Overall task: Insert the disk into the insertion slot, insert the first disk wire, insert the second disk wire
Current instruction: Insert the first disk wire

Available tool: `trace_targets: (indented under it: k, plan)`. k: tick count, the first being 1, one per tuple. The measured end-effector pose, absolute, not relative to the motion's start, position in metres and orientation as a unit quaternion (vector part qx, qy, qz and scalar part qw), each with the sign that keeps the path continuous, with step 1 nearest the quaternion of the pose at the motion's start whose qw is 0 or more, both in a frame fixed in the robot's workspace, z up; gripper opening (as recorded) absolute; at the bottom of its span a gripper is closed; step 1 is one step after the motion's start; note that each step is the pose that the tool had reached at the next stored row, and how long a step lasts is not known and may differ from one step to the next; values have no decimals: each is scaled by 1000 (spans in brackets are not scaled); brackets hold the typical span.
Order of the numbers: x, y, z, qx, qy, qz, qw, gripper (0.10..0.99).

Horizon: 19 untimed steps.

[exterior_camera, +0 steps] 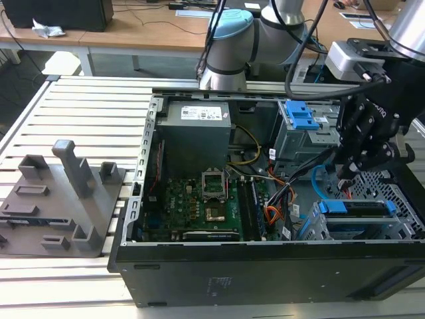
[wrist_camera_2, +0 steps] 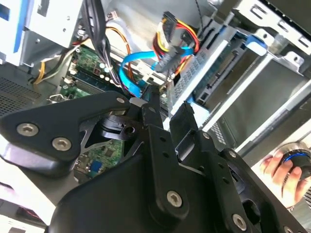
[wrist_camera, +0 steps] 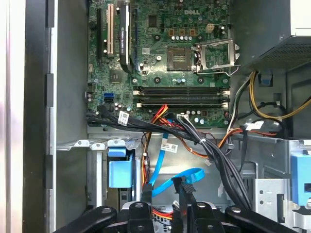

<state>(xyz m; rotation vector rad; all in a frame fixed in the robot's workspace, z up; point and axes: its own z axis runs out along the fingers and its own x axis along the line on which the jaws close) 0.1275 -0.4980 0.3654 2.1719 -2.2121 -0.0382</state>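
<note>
Disk [exterior_camera: 352, 207], in its blue carrier, looks seated in the insertion slot [exterior_camera: 402, 199] at four o'clock of the open case in the exterior view, so the work appears to have reached the wires. Just behind it, at three o'clock, the gripper [exterior_camera: 345, 179] hangs with fingers [wrist_camera: 146, 199] spread and nothing clearly pinched. In the first wrist view the second disk wire [wrist_camera: 177, 177] loops right at the fingertips. Doing this step well likely means taking the plug body rather than the flat ribbon, holding it square to the disk's socket, pushing straight, and staying off the black cables [wrist_camera: 214, 155] farther in.
</note>
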Motion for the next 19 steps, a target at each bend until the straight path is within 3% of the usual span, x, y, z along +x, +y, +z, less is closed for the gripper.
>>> trace_targets:
  k: [19]
  plan:
    - [156, -486, 357, 700, -714, -14, 22, 361]
